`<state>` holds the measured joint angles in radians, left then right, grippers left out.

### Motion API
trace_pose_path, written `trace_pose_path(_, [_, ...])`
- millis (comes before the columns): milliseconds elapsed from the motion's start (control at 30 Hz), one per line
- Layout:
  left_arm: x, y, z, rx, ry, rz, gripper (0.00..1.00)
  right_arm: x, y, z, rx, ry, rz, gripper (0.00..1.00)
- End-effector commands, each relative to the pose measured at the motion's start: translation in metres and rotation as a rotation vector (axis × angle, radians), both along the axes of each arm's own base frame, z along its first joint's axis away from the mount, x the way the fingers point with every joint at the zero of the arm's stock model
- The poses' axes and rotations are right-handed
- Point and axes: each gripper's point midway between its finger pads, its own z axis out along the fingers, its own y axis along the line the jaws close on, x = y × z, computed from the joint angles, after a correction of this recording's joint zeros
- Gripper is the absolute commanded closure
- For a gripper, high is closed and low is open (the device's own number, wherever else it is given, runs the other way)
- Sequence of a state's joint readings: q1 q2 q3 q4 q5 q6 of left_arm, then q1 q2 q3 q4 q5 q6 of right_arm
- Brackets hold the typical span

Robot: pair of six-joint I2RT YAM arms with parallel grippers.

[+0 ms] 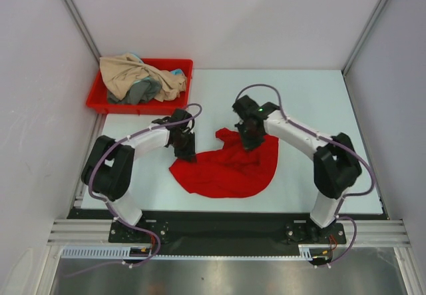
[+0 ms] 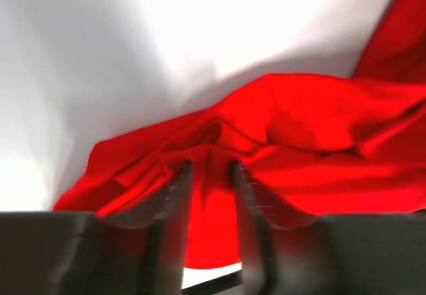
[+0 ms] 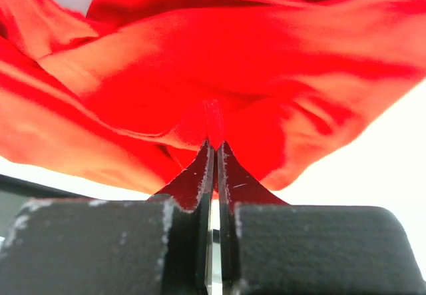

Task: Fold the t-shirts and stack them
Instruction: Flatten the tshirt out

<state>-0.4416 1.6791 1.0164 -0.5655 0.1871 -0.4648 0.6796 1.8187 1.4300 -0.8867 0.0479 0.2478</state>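
A bright red t-shirt (image 1: 226,168) lies crumpled on the white table between the two arms. My left gripper (image 1: 185,150) is down at the shirt's left edge. In the left wrist view its jaws (image 2: 208,168) stand partly apart, straddling a raised fold of the red cloth (image 2: 319,128). My right gripper (image 1: 251,138) is at the shirt's upper right part. In the right wrist view its fingers (image 3: 214,145) are pressed together, pinching a ridge of the red cloth (image 3: 233,62). A beige t-shirt (image 1: 133,72), a grey one (image 1: 136,94) and a bit of light blue one (image 1: 178,73) lie heaped in the tray.
The red plastic tray (image 1: 100,98) stands at the table's back left corner, close behind the left arm. Grey walls enclose the table on the left, back and right. A black strip runs along the near edge by the arm bases.
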Motion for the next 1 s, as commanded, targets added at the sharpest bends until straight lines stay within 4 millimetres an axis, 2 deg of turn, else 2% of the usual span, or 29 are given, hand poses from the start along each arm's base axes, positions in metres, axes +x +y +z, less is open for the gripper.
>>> trace_pose_path(0, [0.021,-0.004,0.011,-0.009,-0.057,-0.014,0.8,0.007,-0.021,0.052,0.109,-0.079,-0.139,1.0])
trace_pose_path(33, [0.022,-0.002,0.014,-0.001,-0.065,-0.013,0.9,0.011,-0.033,0.069,0.138,-0.113,-0.179,1.0])
trace_pose_path(67, [0.025,0.002,0.02,0.018,-0.08,-0.004,1.0,0.011,-0.041,0.077,0.147,-0.125,-0.206,1.0])
trace_pose_path(133, [0.031,0.008,0.038,0.041,-0.131,0.019,1.0,0.01,-0.061,0.095,0.144,-0.156,-0.276,1.0])
trace_pose_path(167, [0.035,0.014,0.06,0.057,-0.186,0.037,1.0,0.014,-0.081,0.111,0.156,-0.197,-0.339,1.0])
trace_pose_path(233, [0.038,0.021,0.088,0.066,-0.252,0.061,1.0,0.013,-0.11,0.13,0.151,-0.243,-0.44,1.0])
trace_pose_path(267, [0.038,0.024,0.116,0.053,-0.307,0.071,1.0,0.013,-0.135,0.148,0.17,-0.293,-0.521,1.0])
trace_pose_path(333, [0.04,0.034,0.141,0.078,-0.371,0.108,1.0,0.011,-0.161,0.164,0.207,-0.324,-0.63,1.0])
trace_pose_path(367, [0.04,0.036,0.159,0.068,-0.407,0.12,1.0,0.009,-0.166,0.173,0.262,-0.331,-0.662,1.0])
trace_pose_path(400, [0.039,0.041,0.176,0.068,-0.45,0.14,1.0,0.01,-0.189,0.187,0.306,-0.377,-0.748,1.0])
trace_pose_path(467, [0.04,0.043,0.202,0.05,-0.506,0.163,1.0,0.011,-0.193,0.204,0.425,-0.399,-0.796,1.0])
trace_pose_path(500, [0.042,0.047,0.214,0.052,-0.537,0.181,1.0,0.018,-0.205,0.214,0.462,-0.445,-0.837,1.0])
trace_pose_path(567, [0.052,0.047,0.243,0.039,-0.609,0.199,1.0,0.031,-0.205,0.23,0.528,-0.469,-0.87,1.0])
trace_pose_path(633, [0.067,0.05,0.257,0.07,-0.65,0.206,1.0,0.055,-0.209,0.239,0.598,-0.473,-0.906,1.0])
trace_pose_path(667, [0.077,0.05,0.283,0.061,-0.701,0.219,1.0,0.066,-0.202,0.26,0.685,-0.487,-0.902,1.0])
trace_pose_path(700, [0.084,0.051,0.295,0.063,-0.723,0.225,1.0,0.078,-0.202,0.273,0.724,-0.509,-0.892,1.0])
trace_pose_path(733, [0.103,0.047,0.319,0.056,-0.769,0.223,1.0,0.098,-0.203,0.267,0.732,-0.476,-0.9,1.0])
trace_pose_path(767, [0.109,0.047,0.33,0.059,-0.782,0.222,1.0,0.107,-0.202,0.281,0.756,-0.491,-0.885,1.0])
trace_pose_path(800, [0.116,0.046,0.345,0.051,-0.809,0.219,1.0,0.114,-0.203,0.317,0.787,-0.559,-0.858,1.0])
trace_pose_path(833, [0.124,0.044,0.356,0.043,-0.834,0.218,1.0,0.13,-0.205,0.32,0.786,-0.559,-0.86,1.0])
trace_pose_path(867, [0.134,0.04,0.381,-0.012,-0.891,0.229,1.0,0.135,-0.209,0.335,0.792,-0.589,-0.859,1.0])
trace_pose_path(900, [0.139,0.037,0.389,-0.055,-0.904,0.24,1.0,0.133,-0.21,0.372,0.818,-0.668,-0.826,1.0])
trace_pose_path(933, [0.142,0.034,0.398,-0.087,-0.924,0.234,1.0,0.134,-0.212,0.383,0.823,-0.689,-0.818,1.0])
trace_pose_path(967, [0.146,0.03,0.413,-0.126,-0.955,0.226,1.0,0.142,-0.216,0.384,0.827,-0.684,-0.816,1.0])
